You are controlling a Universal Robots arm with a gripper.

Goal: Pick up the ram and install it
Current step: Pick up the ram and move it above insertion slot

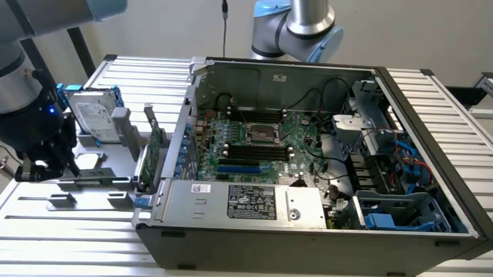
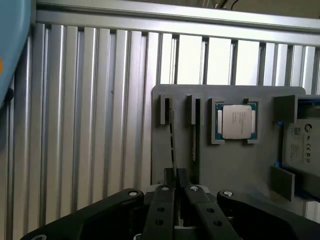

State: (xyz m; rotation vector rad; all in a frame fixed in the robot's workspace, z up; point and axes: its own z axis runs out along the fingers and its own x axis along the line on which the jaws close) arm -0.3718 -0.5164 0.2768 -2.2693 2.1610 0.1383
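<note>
A ribbed aluminium tabletop [image 2: 90, 125] is stretching out under everything here. A flat grey plastic parts tray [image 2: 230, 170] is sitting on it beside the open dark metal computer case [image 1: 308, 248]. The black two-fingered gripper [image 2: 177, 176] is hanging low at the tray's edge on the exterior view's left. Its fingers are pressed together near the middle of the ram [image 2: 173, 135], a long thin stick of circuit board that is showing as a dark sliver, held on edge above its narrow tray slot. So the ram is raised above the tray, well apart from the long black motherboard slots [image 1: 254, 151] inside the case. The square silver processor chip [image 2: 236, 121] is lying near it in its own pocket. The risk, as it's looking: the pinch is landing near the stick's middle, not at its ends. That could leave the ram tilting and binding against the slot walls, or twisting in the grip.
</note>
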